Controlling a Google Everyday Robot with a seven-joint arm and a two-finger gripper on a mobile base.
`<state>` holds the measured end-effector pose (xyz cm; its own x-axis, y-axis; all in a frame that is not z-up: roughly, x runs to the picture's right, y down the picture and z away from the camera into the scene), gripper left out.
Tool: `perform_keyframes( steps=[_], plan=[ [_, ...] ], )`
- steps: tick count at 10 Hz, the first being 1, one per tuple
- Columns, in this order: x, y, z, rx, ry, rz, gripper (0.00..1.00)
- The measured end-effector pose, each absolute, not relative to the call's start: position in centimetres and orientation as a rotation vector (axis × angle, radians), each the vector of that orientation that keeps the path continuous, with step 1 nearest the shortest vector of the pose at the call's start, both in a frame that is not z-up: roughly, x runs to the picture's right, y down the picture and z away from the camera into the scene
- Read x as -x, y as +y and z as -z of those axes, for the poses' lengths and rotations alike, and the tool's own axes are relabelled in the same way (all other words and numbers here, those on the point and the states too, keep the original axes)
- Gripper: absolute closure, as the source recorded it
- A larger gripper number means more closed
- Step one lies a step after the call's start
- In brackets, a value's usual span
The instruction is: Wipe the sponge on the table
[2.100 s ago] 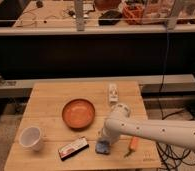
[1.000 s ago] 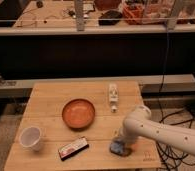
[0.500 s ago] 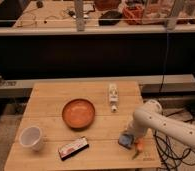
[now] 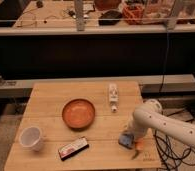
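The sponge (image 4: 125, 139) lies flat on the table (image 4: 51, 100), near the front right corner and not far from the right edge. It shows as a small blue-grey block. The carrot (image 4: 139, 146) lies just beside it on the right, so close that I cannot say whether the two touch.

The gripper (image 4: 132, 134) is down on the sponge from above and from the right, at the end of the white arm (image 4: 156, 120) that bends in from off the table. From this view the wrist covers the contact. I cannot tell whether the gripper is clamped on the sponge or only bearing down on it.

With the sponge on the wood and the gripper on top of it, I judge that a wiping stroke is the step in hand. How much of the top has been covered I cannot read from the planks.

The next stroke calls for steady downward pressure and a slide to the left. A strip of bare wood lies there, between the orange bowl (image 4: 78, 113) and the black-and-red pack (image 4: 73, 148). Going right would push the carrot off, or carry the sponge over the edge.

Farther off, a small white bottle (image 4: 112, 95) lies to the left of the arm's elbow and a white cup (image 4: 31, 137) stands at the front left. Both are well apart from the sponge. Cables (image 4: 163, 145) trail on the floor to the right of the table.
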<state>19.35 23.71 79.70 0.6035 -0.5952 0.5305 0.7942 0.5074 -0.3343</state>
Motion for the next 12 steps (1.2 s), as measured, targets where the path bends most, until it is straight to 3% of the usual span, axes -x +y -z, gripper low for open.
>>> perform_keyframes(
  steps=[3,5,12],
  plan=[
    [-16.8,16.5,-79.0,0.544,-0.362,0.928,0.91],
    [-14.6,15.2,-78.9,0.529,-0.374,0.977,0.91],
    [-7.4,20.4,-78.5,0.518,-0.475,1.129,0.91]
  ],
)
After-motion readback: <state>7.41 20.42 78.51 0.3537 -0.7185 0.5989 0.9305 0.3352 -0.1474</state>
